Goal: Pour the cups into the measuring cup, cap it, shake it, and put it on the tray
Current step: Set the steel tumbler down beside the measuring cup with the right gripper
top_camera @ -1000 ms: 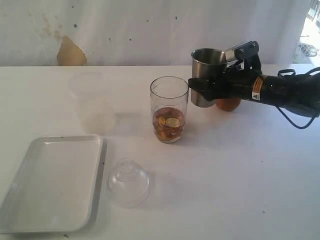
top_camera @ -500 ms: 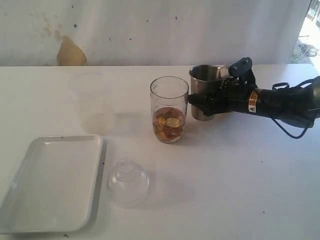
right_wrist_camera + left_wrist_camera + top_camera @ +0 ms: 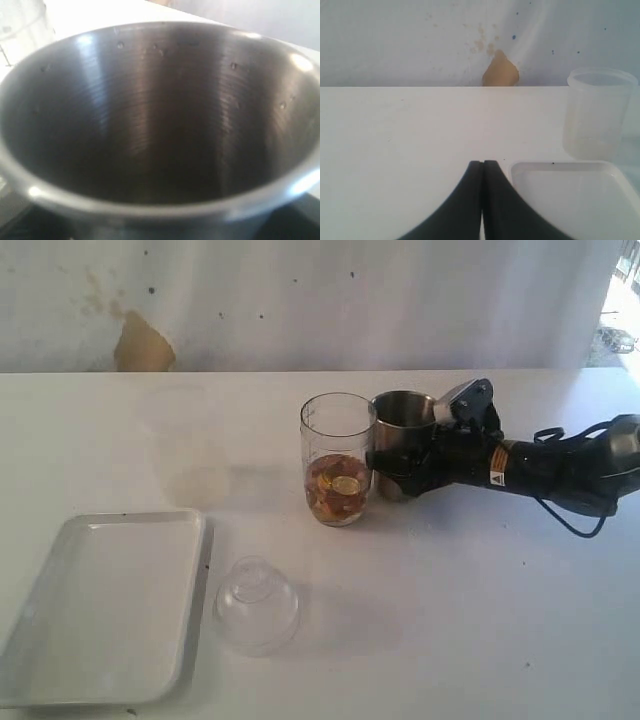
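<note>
**Held upright: stainless steel tumbler (image 3: 404,412) in right gripper (image 3: 398,458)**

The tumbler's inside looks empty. The measuring cup (image 3: 338,460), with brown and gold contents, stands just past that gripper's fingertips, close against the tumbler. The left gripper (image 3: 483,165), jaws pressed together, sits near a corner of the white tray (image 3: 560,200).

A white table (image 3: 480,620) runs back to a stained white wall. A white rectangular tray (image 3: 100,610) lies flat at the near left corner. Just beside the tray's right rim sits a clear dome-shaped lid (image 3: 257,605). A clear graduated measuring cup (image 3: 338,460) stands upright near the table's middle. A stainless steel tumbler (image 3: 395,430) is upright just beside it on the right. A translucent plastic container (image 3: 600,115) stands toward the far left.
</note>
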Robot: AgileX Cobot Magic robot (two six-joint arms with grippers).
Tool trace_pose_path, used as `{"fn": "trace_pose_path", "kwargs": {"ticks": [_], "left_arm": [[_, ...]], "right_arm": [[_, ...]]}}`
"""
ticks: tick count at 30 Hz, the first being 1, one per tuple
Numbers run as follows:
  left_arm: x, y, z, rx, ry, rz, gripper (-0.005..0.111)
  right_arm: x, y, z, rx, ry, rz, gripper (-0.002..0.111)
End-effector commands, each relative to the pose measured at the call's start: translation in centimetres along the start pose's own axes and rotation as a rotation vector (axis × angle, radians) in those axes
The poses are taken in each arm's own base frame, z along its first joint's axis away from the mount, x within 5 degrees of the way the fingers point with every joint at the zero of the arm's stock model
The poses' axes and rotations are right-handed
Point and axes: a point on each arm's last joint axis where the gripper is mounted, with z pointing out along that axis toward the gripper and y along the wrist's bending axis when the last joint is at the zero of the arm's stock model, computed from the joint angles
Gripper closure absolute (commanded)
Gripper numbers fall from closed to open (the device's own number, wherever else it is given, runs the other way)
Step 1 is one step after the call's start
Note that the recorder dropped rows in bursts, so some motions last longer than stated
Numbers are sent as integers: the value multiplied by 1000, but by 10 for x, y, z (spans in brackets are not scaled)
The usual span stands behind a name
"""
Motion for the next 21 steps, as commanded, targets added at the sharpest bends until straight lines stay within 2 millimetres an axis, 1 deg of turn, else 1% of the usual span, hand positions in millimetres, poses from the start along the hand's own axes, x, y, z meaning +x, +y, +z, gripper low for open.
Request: {"fn": "trace_pose_path", "kwargs": {"ticks": [1,6,18,21], "left_arm": [[2,0,0,4,2,2,107],[2,0,0,4,2,2,107],[2,0,0,4,2,2,107],[2,0,0,4,2,2,107]], "right_arm": [[2,-1,0,5,-32,4,108],[1,1,1,-10,-49,5,108],[-1,17,13,-64,-52,-14,108],[-2,18,13,-67,-54,-14,108]]}}
